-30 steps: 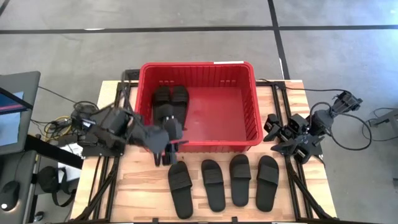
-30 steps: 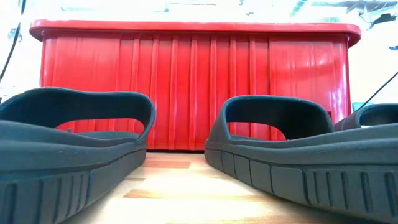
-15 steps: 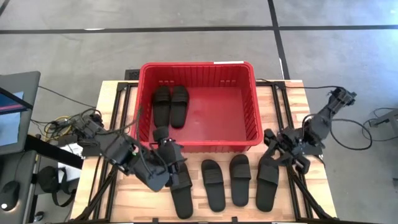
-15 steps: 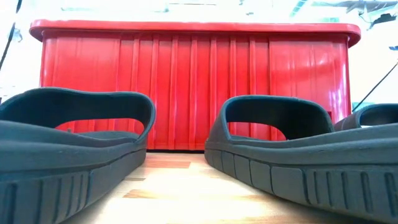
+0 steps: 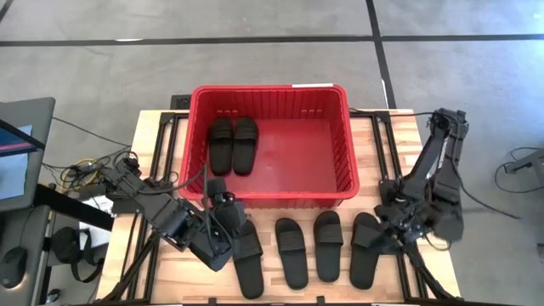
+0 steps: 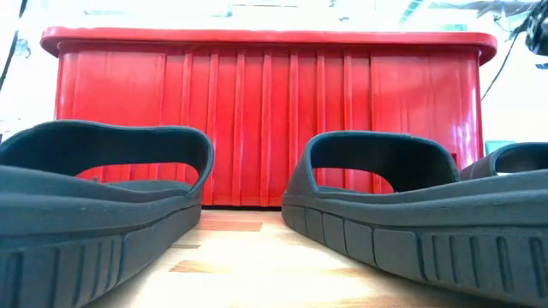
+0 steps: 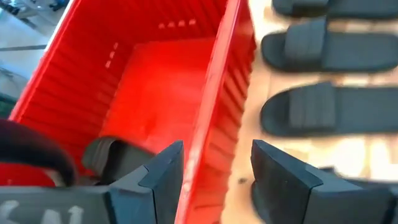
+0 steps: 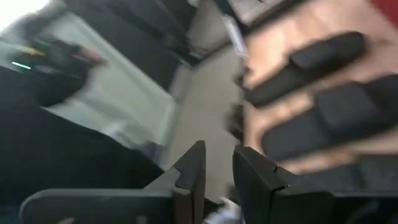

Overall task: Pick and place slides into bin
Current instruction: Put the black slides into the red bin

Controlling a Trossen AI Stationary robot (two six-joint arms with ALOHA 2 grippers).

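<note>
I count six slides: two lie side by side in the bin [image 5: 270, 93], against its left wall [image 5: 233, 144], and four wait in a row on the tabletop [image 5: 178, 259] in front of it. Of those four, the leftmost [image 5: 248, 259] sits under my left pincer [image 5: 228, 231], which hovers by its strap end just in front of the bin's front wall, fingers [image 7: 163, 177] spread with nothing between them. The rightmost slide [image 5: 365, 248] has my right pincer [image 5: 393, 234] high beside its outer edge; in the right wrist view its fingers [image 8: 189, 171] stand with only a narrow gap and nothing visibly between them — not a grip yet, as far as I can judge. The two middle slides [image 5: 310, 248] lie untouched, apart from each other. I read the step as both arms setting up a pick on the outer pair. To do it well I would bring the left pincer squarely over the strap and close across it, not on the sole's rim, since the soft foam may squirm out. On the right I would reopen before committing — the gap looks too small for a strap — then lift clear of the bin's thick rim before swinging in.
</note>
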